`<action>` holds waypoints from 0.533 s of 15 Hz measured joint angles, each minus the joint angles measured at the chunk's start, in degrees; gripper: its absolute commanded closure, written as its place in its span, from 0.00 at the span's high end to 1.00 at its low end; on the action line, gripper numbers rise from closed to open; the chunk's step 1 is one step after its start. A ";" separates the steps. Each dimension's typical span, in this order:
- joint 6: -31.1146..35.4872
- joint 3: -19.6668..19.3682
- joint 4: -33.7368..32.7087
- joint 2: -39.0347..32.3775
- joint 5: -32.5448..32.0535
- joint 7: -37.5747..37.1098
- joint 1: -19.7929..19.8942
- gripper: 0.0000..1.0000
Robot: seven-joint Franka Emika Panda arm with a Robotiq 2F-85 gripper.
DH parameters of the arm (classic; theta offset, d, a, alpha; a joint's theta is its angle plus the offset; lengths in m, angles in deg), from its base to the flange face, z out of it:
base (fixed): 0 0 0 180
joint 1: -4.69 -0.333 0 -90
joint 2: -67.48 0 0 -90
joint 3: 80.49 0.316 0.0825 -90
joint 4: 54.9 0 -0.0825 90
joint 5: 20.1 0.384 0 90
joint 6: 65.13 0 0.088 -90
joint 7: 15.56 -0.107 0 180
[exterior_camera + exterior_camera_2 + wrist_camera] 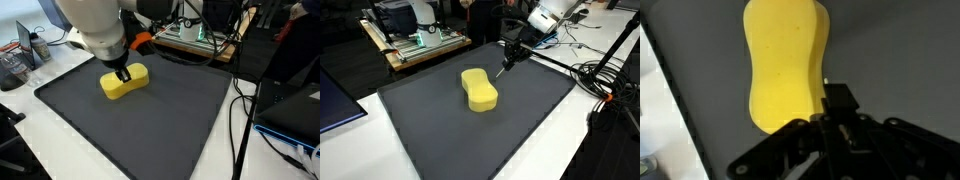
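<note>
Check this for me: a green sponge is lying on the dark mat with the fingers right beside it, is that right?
Not quite. The sponge is yellow, not green, which the wrist view shows most plainly and both exterior views confirm. The rest holds: it lies on the dark mat, with the gripper and its fingers close beside it.
</note>
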 measured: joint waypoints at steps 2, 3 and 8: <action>0.15 -0.37 -0.20 0.54 3.63 2.28 1.91 0.03; 0.39 -0.55 -0.20 0.84 5.30 3.19 2.76 0.03; 8.14 -1.46 3.31 3.92 10.49 8.78 6.44 0.03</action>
